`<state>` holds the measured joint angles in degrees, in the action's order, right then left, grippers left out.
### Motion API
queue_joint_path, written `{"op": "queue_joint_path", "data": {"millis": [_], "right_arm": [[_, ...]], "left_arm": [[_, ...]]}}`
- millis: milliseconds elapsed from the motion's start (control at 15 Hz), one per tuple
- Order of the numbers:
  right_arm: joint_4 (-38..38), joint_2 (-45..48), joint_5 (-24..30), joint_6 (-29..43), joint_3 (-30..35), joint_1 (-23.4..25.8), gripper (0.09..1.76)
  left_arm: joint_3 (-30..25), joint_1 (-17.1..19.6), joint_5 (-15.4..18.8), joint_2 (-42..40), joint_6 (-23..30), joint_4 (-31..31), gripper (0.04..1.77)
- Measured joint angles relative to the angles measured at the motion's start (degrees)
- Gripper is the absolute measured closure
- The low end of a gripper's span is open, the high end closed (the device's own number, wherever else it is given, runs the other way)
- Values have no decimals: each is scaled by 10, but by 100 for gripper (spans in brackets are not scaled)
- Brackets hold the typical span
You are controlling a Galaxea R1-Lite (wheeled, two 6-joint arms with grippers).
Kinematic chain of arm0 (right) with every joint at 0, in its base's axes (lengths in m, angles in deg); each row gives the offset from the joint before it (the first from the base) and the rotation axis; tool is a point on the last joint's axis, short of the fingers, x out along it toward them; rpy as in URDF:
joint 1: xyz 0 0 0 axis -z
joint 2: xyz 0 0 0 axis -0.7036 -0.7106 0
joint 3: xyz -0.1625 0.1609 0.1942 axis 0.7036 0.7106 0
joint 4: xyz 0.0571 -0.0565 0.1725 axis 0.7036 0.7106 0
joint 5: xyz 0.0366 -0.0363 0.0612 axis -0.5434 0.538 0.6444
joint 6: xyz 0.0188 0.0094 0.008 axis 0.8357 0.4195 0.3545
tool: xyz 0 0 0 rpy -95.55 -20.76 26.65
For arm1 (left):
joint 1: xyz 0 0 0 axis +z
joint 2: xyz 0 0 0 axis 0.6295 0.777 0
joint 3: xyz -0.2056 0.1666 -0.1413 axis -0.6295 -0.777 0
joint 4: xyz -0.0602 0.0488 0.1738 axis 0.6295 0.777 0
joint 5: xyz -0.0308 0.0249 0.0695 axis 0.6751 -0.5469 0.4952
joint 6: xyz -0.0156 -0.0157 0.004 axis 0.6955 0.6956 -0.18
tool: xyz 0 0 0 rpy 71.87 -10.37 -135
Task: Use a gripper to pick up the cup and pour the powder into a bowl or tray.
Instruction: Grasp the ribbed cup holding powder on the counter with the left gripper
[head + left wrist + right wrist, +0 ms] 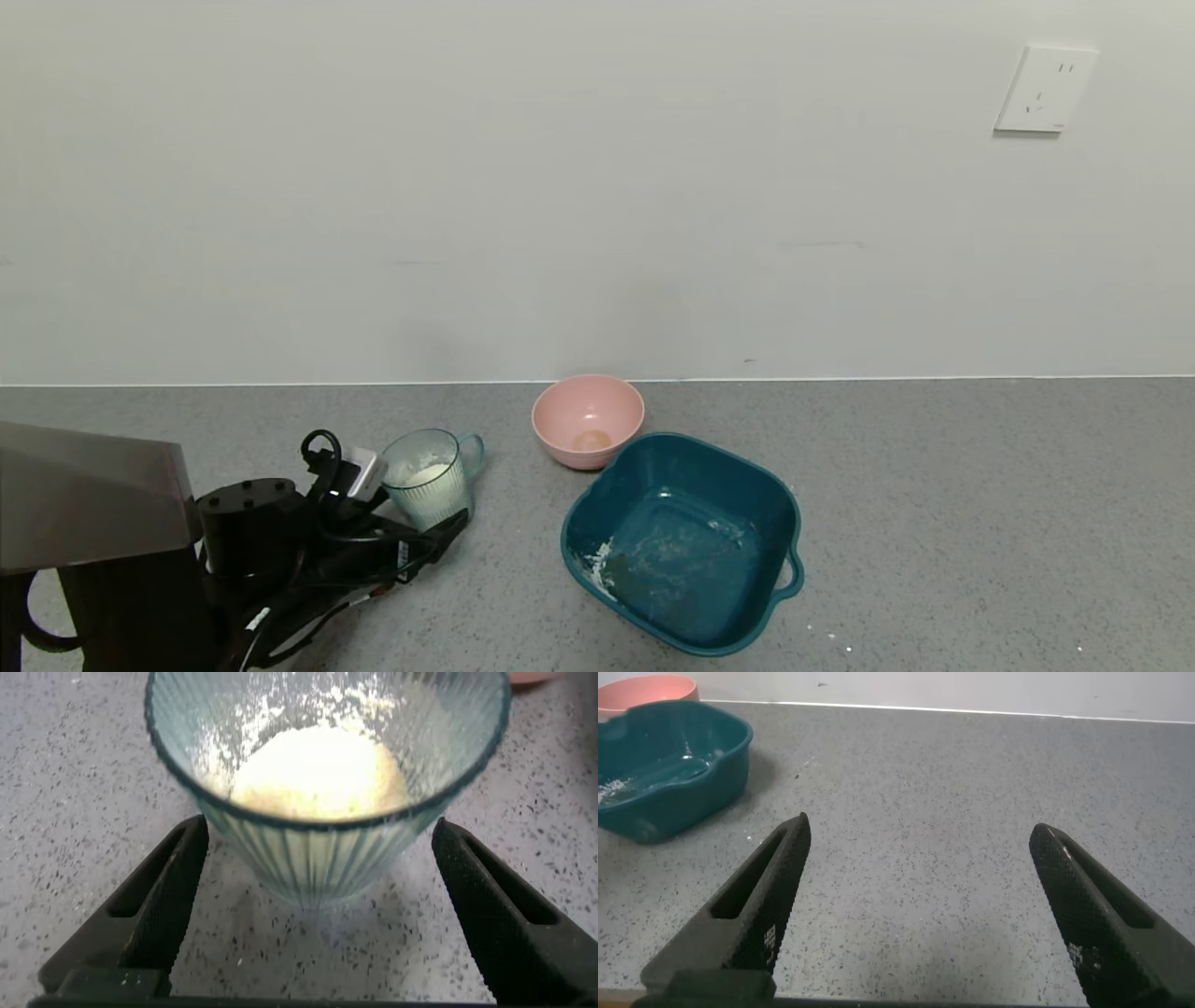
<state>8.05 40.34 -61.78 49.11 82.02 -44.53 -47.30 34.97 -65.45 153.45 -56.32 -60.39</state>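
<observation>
Left wrist view: the left gripper (318, 896) has its jaws spread wide to either side of the cup (327, 793), with a clear gap between each finger and the ribbed wall; nothing is held yet. The cup stands upright on the tabletop (75, 793), with a mound of powder (318, 770) inside and a dusting on its inner wall. Head view: the cup (428, 476) stands at the left gripper (425, 532), handle turned away from the arm toward the bowl (588, 420); the bowl lies near the wall, touching or just beside the far corner of the teal tub (686, 541), which shows white residue on its floor. Right wrist view: the right gripper (920, 905) hovers with jaws wide open over bare tabletop, well apart from the work, holding nothing.

Likely risks: the cup's wall tapers toward the base and is ribbed, so a closing grip placed low could squeeze it upward or let it slip. An uneven closure, one finger meeting first, could push or tip the light cup and spill powder. During pouring, the tub crowding the bowl could catch the stream meant for the bowl.
</observation>
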Motion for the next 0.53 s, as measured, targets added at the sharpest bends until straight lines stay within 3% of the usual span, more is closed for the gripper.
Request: {"op": "queue_joint_path", "data": {"millis": [533], "right_arm": [[0,0,0,0,0,0,14]], "left_arm": [[25,-2,0,22,1,0,9]]}}
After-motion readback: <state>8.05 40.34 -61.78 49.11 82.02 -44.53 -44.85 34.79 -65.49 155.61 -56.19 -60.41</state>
